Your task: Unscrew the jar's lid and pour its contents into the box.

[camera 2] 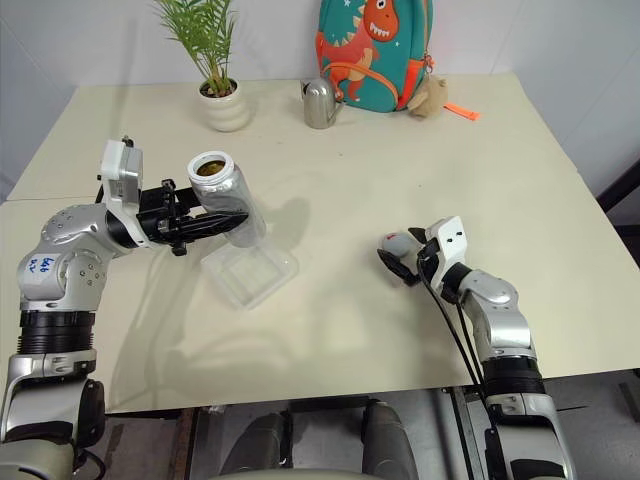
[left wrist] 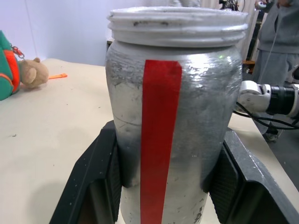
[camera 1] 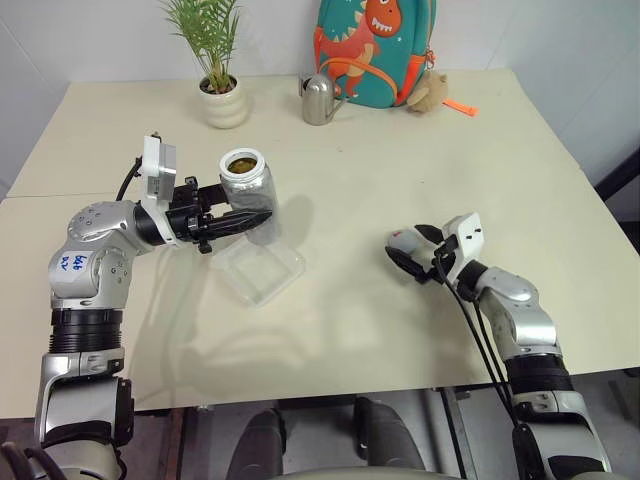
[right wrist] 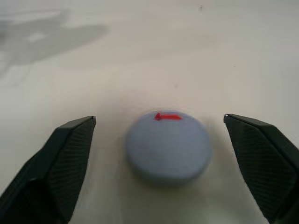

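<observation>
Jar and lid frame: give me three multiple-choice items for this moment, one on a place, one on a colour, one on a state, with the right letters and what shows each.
1. Where is the lid?
A. screwed on the jar
B. flat on the table, between the right gripper's open fingers
C. inside the box

2. What colour is the stripe down the jar?
A. blue
B. green
C. red

3. How is the jar held?
A. standing free on the table
B. gripped by the left gripper above the box, mouth uncovered
C. lying on its side by the plant

Key: 1 B, the right wrist view shows the lid on the table with the right gripper fingers apart on either side. 2 C, the left wrist view shows a red stripe. 3 B, black fingers clamp its sides and brown contents show in the uncovered mouth.
</observation>
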Available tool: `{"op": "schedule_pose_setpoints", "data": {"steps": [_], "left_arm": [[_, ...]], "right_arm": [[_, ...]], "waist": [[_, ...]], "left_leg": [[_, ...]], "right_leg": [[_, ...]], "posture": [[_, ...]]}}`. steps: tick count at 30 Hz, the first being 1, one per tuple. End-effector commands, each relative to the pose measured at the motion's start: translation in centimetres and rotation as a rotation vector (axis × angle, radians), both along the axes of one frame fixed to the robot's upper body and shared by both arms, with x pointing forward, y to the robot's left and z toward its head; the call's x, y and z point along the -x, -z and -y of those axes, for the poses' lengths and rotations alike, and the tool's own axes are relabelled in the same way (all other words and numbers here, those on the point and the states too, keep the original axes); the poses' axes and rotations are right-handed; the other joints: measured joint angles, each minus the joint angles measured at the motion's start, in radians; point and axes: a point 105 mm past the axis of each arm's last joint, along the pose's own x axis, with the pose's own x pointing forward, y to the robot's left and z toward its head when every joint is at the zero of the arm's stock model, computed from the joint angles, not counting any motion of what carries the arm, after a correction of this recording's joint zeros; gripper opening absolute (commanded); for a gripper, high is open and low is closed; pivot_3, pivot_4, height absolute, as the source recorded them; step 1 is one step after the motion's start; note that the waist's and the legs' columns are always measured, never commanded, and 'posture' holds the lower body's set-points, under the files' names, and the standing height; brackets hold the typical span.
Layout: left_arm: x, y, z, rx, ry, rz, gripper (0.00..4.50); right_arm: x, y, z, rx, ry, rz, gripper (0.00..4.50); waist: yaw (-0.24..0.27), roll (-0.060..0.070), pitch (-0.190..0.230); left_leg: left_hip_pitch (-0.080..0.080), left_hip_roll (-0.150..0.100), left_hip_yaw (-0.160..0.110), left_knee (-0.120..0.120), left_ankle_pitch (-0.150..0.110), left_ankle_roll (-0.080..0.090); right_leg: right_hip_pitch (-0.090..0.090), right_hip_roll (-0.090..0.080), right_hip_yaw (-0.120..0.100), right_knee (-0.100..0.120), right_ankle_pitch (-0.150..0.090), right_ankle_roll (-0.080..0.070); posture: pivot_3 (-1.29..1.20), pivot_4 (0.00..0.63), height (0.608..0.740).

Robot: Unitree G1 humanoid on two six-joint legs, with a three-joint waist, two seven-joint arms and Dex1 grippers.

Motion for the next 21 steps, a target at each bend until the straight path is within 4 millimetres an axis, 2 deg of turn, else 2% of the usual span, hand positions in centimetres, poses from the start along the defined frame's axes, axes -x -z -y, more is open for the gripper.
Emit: {"op": "schedule_pose_setpoints", "data": {"steps": [1,6,12,17,21], "left_arm": [[0.3,-1.8,-0.7,0.001,-0.011,0.058,2.01],[-0.3,-2.2,-1.9,-0.041,-0.071,0.093,2.01],[-1.2,-1.4,-3.9,-0.147,-0.137,0.08,2.01],[-2.1,-1.2,-5.2,-0.259,-0.229,0.112,2.01],[-2.1,-1.2,-6.0,-0.376,-0.294,0.194,2.01]], "right_arm": [[1.1,-4.3,-0.3,-0.006,-0.064,0.122,4.46],[5.0,-8.1,-3.1,0.055,-0.337,0.122,4.46],[9.5,-11.8,-6.4,0.119,-0.639,0.141,4.46],[10.3,-12.7,-6.9,0.206,-0.692,0.186,4.46],[10.0,-12.0,-6.5,0.22,-0.67,0.165,4.46]], "waist": [[0.001,0.0,0.0],[0.002,0.001,0.001],[0.001,0.001,0.001],[0.011,0.0,0.001],[0.023,0.0,0.001]], "left_leg": [[0.0,0.0,0.0,0.0,0.0,0.0],[0.0,0.0,0.0,0.0,0.0,0.0],[0.0,0.0,0.0,0.0,0.0,0.001],[0.0,0.0,0.0,0.0,0.0,0.001],[-0.001,0.0,0.0,0.0,-0.001,0.001]], "right_leg": [[0.0,0.0,0.0,0.0,0.0,0.0],[0.0,0.0,0.0,0.0,0.0,0.0],[0.0,0.0,0.0,-0.003,0.0,0.0],[0.001,0.0,0.0,-0.004,0.0,0.0],[0.0,0.0,-0.001,-0.003,0.0,0.001]], "posture": [[0.0,0.15,0.74],[0.0,0.15,0.74],[0.0,0.15,0.74],[0.0,0.15,0.74],[0.0,0.15,0.74]]}}
